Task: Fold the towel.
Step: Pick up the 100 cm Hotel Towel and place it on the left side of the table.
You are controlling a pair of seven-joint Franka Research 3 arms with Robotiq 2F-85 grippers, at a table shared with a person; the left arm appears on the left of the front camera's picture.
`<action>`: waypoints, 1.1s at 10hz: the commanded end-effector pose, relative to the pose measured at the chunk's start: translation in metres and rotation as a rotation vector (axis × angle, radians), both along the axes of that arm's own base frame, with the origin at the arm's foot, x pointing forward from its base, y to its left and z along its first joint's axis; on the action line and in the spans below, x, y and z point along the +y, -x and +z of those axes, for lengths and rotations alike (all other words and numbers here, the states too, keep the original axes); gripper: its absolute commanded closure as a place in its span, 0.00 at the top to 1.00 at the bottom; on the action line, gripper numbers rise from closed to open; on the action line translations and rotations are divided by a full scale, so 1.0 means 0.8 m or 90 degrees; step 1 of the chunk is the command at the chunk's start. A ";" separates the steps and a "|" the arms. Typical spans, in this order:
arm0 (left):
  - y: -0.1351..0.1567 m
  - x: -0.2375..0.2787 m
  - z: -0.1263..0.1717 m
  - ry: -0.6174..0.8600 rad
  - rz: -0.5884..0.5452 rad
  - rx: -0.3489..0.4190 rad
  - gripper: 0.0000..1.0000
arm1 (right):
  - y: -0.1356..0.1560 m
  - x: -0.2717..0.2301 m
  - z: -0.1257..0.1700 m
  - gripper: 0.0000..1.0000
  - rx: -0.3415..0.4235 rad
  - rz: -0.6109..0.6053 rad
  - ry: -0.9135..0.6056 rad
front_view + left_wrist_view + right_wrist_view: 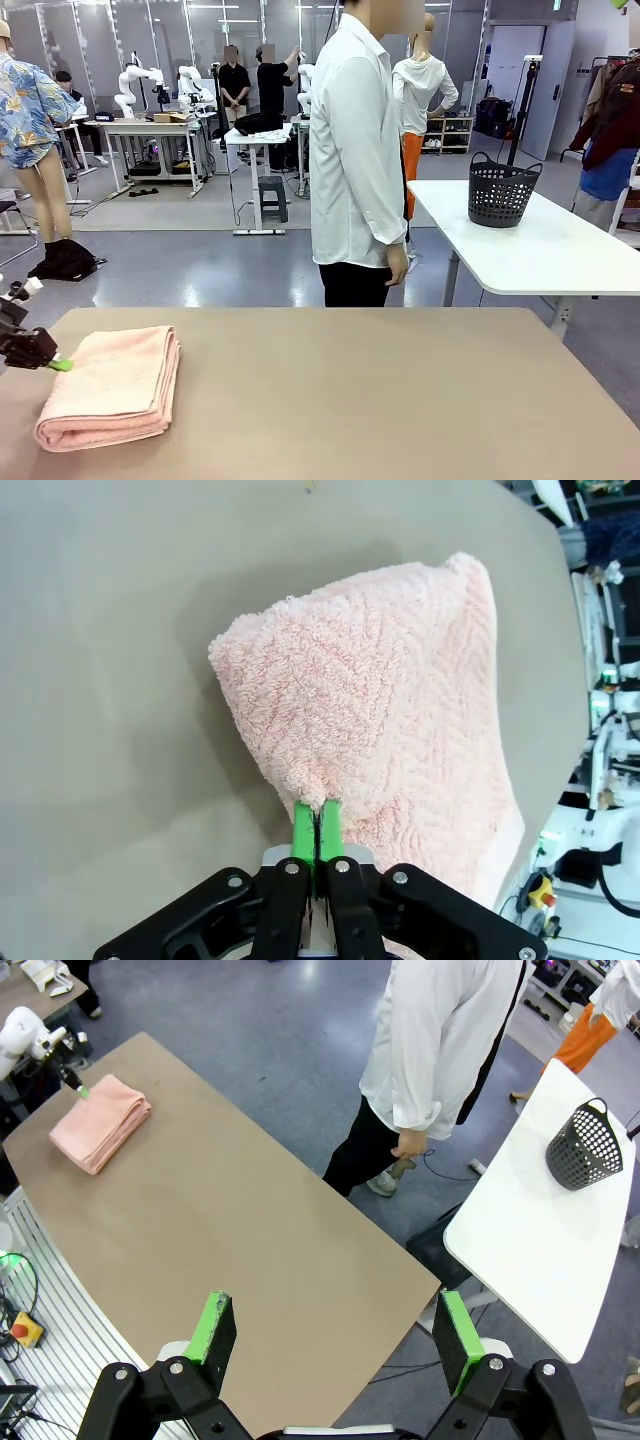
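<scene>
**Left gripper closed at the edge of the folded towel**

The left gripper (pixel 60 364), black with green pads, is sitting at the far left of the front view, low over the tan table (pixel 380 400), with its jaws pressed fully together. In the left wrist view the same gripper (pixel 317 830) is showing its two green pads meeting with no gap, their tips just at the near edge of the towel; whether any cloth is caught between them cannot be told. The white left arm is coming in from the left edge behind it.

Just to the right of the gripper, the salmon-pink terry towel with its herringbone zigzag weave (pixel 115 385) is lying folded into a thick rectangular stack on the left part of the table, its layered edges showing along the near side. In the left wrist view the towel (pixel 390 710) is spreading away from the pads, flat on the tabletop.

Further right, past the table's far edge, a person in a white long-sleeved shirt and dark trousers (pixel 355 160) is standing with arms hanging down.

To the right, a dark perforated basket (pixel 502 190) is resting on a separate white table (pixel 560 250).

The right gripper (pixel 335 1335) is hanging high above the tan table's edge, its green-padded fingers spread wide apart and holding nothing.
</scene>
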State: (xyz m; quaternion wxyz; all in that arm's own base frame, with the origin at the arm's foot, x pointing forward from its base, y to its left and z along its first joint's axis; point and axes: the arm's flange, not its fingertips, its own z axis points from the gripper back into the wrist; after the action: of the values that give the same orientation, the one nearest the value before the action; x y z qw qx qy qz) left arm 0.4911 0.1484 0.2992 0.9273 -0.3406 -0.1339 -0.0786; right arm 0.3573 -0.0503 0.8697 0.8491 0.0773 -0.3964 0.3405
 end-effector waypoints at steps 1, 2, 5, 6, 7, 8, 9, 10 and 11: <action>-0.002 0.019 0.016 0.024 -0.019 -0.003 0.00 | 0.001 0.002 0.000 1.00 0.003 0.002 -0.008; -0.007 0.024 0.019 0.011 -0.008 -0.002 0.00 | 0.001 0.002 0.000 1.00 0.003 0.002 -0.008; -0.030 0.019 0.035 -0.019 -0.004 0.011 0.00 | 0.001 0.002 0.000 1.00 0.003 0.002 -0.008; -0.041 0.013 0.043 -0.029 -0.004 0.016 0.00 | 0.001 0.002 0.000 1.00 0.003 0.002 -0.008; -0.051 0.006 0.048 -0.039 -0.008 0.024 0.00 | 0.001 0.002 0.000 1.00 0.003 0.002 -0.008; -0.057 0.001 0.050 -0.046 -0.010 0.031 0.00 | 0.001 0.002 0.000 1.00 0.003 0.002 -0.008; -0.059 -0.001 0.053 -0.048 -0.006 0.034 0.32 | 0.001 0.002 0.000 1.00 0.003 0.002 -0.008; -0.057 -0.002 0.054 -0.050 -0.003 0.041 0.53 | 0.001 0.002 0.000 1.00 0.003 0.002 -0.008; -0.055 -0.002 0.055 -0.052 0.004 0.044 0.83 | 0.001 0.002 0.000 1.00 0.003 0.002 -0.008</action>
State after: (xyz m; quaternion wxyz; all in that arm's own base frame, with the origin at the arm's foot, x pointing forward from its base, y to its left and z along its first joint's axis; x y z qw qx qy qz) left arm 0.5331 0.1448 0.3396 0.9405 -0.3123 -0.1089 -0.0782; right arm 0.3573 -0.0503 0.8697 0.8491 0.0773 -0.3963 0.3406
